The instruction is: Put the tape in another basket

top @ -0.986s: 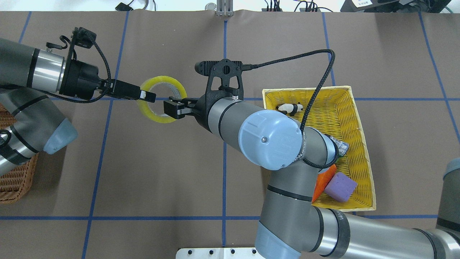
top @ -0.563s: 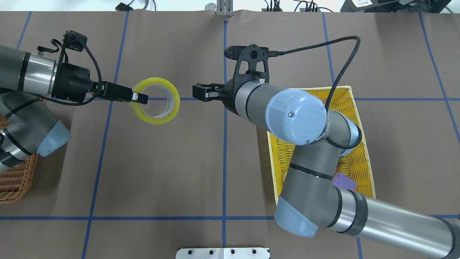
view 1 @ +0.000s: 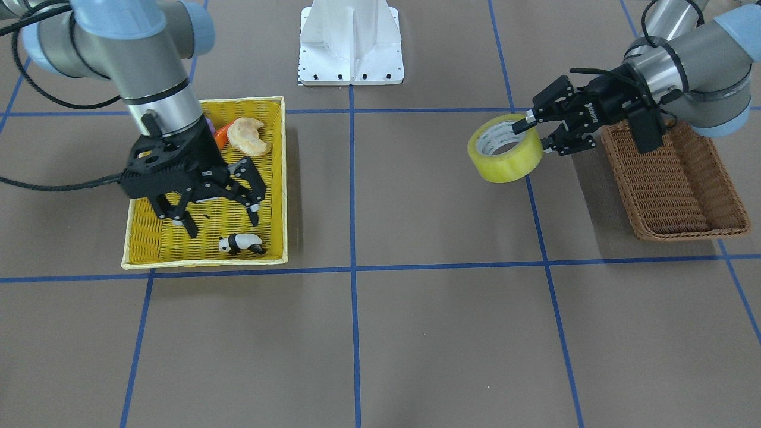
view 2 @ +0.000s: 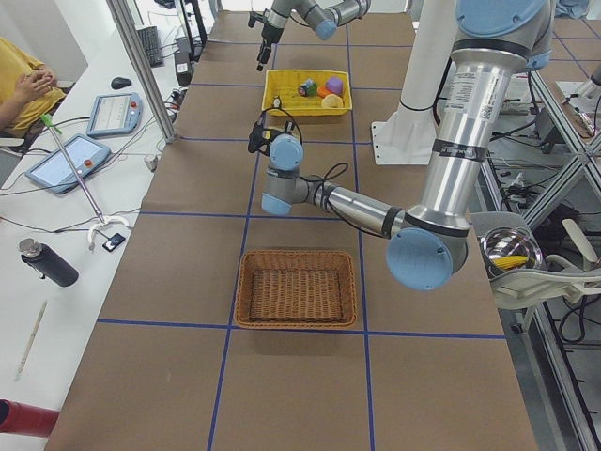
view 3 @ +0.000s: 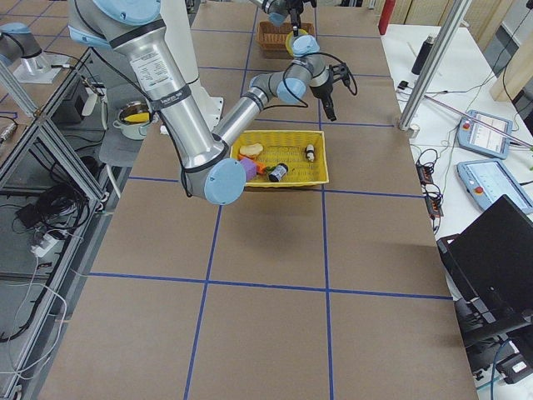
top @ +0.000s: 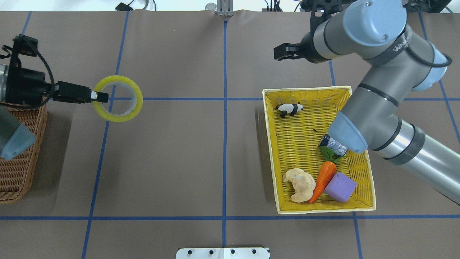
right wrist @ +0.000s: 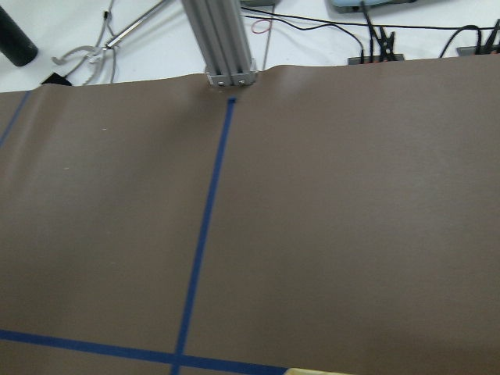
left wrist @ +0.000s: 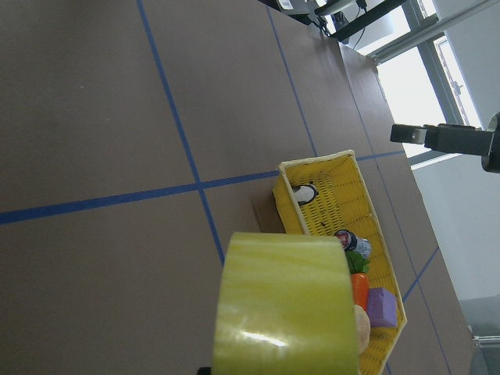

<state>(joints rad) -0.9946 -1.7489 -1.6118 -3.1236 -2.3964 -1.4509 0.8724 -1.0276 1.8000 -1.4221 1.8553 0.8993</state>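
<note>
Tape [view 1: 507,167], a yellow roll with a white core, is held just beside the dark-brown wicker basket [view 1: 692,230], outside its rim and on the side that faces the middle of the table [top: 179,162]. The roll is tilted, with its open core turned partly upward. It is gripped by the left gripper [view 1: 536,135], whose jaws are closed on the roll's wall, one inside the core and one against the outer yellow face. The left arm is stretched over the basket's end farthest from the robot, so that part of the weave is covered in the overhead view. Nothing is seen lying in the uncovered part of the basket. A bright yellow basket [top: 270,151] is set well apart from the basket, across the table's middle. In it are a small panda figure [top: 290,108], a small can with a black cap [top: 334,145], a toy carrot [top: 323,178], a pale pastry [top: 300,184] and a purple block [top: 341,186]. The right gripper [view 1: 223,227] is placed far from the basket too, raised past the end of the yellow basket where the panda lies. Its jaws are spread wide, and nothing is held between them.
</note>
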